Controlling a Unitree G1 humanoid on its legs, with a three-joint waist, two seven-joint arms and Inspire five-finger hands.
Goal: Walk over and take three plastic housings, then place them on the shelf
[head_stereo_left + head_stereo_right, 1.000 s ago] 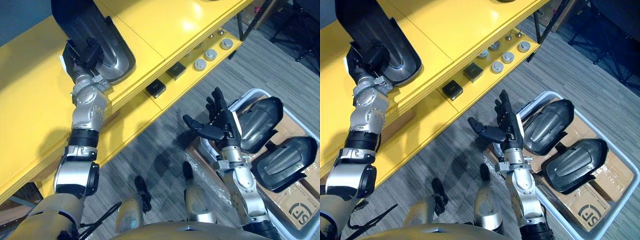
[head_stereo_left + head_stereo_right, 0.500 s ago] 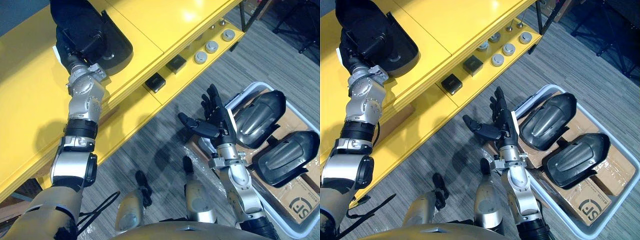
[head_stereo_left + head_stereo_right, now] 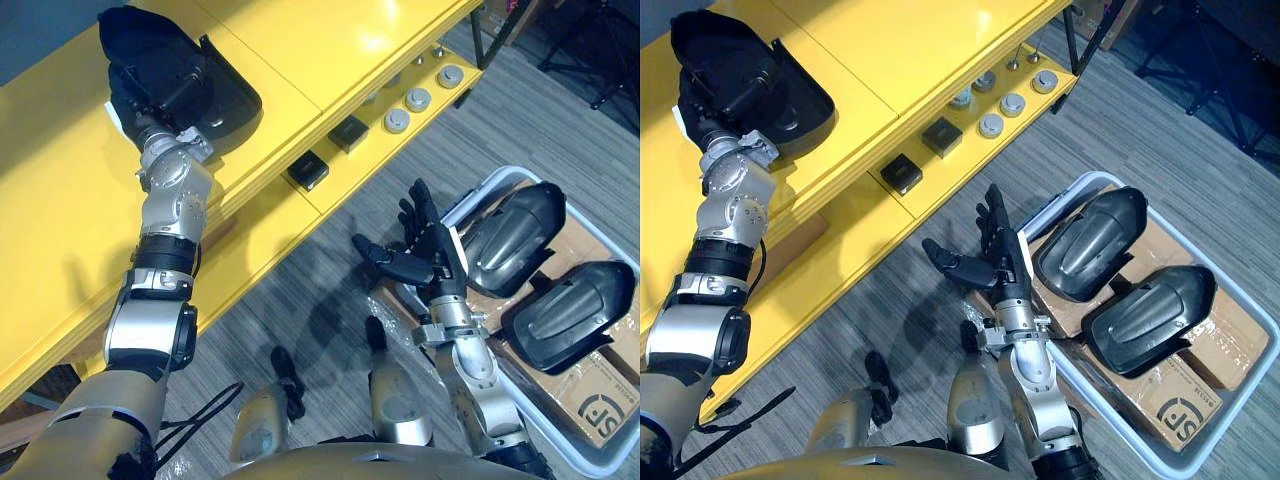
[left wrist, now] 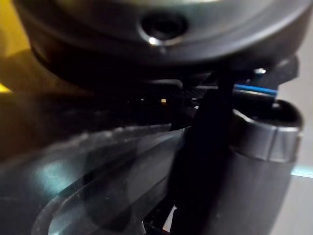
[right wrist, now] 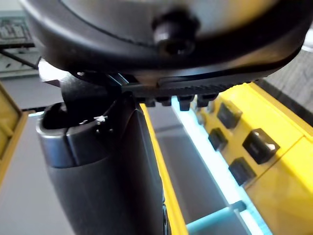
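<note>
One black plastic housing (image 3: 215, 95) lies hollow side up on the yellow shelf top (image 3: 330, 50), at the far left. My left hand (image 3: 160, 85) rests inside it, stretched flat along the shell, not clasping its edge. In the left wrist view the housing's glossy wall (image 4: 98, 176) shows close beside the thumb (image 4: 215, 147). Two more black housings (image 3: 510, 238) (image 3: 570, 315) lie side by side in a pale grey bin (image 3: 1070, 190) on the floor at the right. My right hand (image 3: 420, 250) hovers open, palm up, just left of that bin, holding nothing.
On the shelf's lower ledge sit four small black blocks (image 3: 310, 172) (image 3: 350, 132) and a row of round silver pieces (image 3: 418, 98). Closed cardboard (image 3: 1180, 410) boxes fill the bin under the housings. Grey carpet runs between shelf and bin.
The housing went from tilted in my left hand's grip to lying flat on the shelf top, and that hand's fingers uncurled. The right hand kept its open pose.
</note>
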